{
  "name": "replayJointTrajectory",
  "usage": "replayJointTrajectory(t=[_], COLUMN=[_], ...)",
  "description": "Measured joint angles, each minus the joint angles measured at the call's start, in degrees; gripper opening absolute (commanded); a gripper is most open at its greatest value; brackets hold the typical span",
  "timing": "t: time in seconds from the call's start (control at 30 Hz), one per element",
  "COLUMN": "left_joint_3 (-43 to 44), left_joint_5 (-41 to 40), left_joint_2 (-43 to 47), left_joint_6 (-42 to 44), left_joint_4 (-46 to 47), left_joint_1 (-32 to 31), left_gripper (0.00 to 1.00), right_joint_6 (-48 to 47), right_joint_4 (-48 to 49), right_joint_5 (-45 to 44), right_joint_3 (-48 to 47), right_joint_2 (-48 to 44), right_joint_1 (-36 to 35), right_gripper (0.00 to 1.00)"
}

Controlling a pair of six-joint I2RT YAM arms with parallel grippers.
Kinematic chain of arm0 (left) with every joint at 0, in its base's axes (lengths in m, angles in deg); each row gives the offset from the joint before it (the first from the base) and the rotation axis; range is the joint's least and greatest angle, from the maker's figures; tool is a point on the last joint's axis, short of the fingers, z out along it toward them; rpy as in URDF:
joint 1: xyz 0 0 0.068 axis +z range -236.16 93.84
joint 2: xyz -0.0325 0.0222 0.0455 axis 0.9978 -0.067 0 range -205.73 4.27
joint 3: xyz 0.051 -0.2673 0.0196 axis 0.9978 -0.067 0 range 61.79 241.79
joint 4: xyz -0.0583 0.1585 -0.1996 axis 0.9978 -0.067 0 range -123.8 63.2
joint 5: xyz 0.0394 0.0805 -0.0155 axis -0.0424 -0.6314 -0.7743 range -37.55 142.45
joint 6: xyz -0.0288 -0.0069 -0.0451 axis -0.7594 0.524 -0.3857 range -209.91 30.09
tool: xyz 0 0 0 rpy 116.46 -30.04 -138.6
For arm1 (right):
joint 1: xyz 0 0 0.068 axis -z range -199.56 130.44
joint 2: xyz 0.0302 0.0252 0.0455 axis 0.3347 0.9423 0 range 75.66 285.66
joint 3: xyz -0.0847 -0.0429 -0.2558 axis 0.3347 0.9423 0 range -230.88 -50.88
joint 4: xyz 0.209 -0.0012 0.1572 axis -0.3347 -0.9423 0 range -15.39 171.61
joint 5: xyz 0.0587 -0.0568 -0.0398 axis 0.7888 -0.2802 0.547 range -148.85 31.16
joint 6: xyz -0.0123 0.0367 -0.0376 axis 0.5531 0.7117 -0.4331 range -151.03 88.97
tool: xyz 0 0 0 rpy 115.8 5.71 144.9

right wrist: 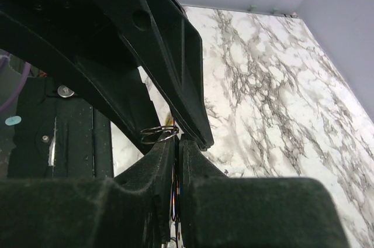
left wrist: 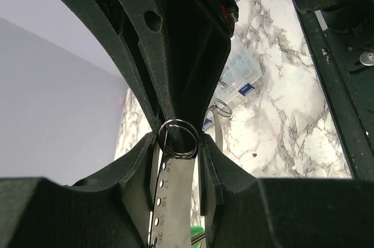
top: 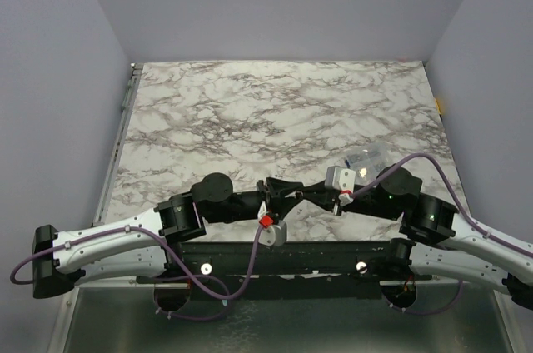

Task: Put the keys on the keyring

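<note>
Both grippers meet tip to tip high over the marble table [top: 275, 111]. In the left wrist view my left gripper [left wrist: 178, 143] is shut on the keyring [left wrist: 175, 201], a flat grey metal band with numbered holes. A small wire ring [left wrist: 179, 138] sits at the band's upper end. A bit of green [left wrist: 203, 231] shows low between the fingers. My right gripper [right wrist: 178, 140] is shut on something thin, seemingly a key. The same wire ring [right wrist: 159, 134] sticks out at its tips. From above, the left gripper [top: 287, 192] and right gripper [top: 316, 193] hide these things.
A clear plastic box [top: 366, 157] lies on the table just beyond the right arm. In the left wrist view that box [left wrist: 239, 72] has a blue latch [left wrist: 246, 88], and another small wire ring [left wrist: 222, 107] lies beside it. Grey walls close in the table.
</note>
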Motion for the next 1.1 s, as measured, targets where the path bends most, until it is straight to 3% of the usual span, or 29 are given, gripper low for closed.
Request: replayJointTrajectory(t=[1.1], left_joint_3=[-0.3], left_joint_5=[-0.1], left_joint_2=[3.5], left_joint_6=[-0.9], left_joint_4=[-3.7], left_joint_1=[-0.3], left_gripper=[0.17], right_joint_6=[-5.1], right_joint_4=[4.3], right_joint_5=[1.9], right_joint_3=[2.6], right_joint_2=[-0.7], right_joint_1=[-0.5], right_gripper=[0.01])
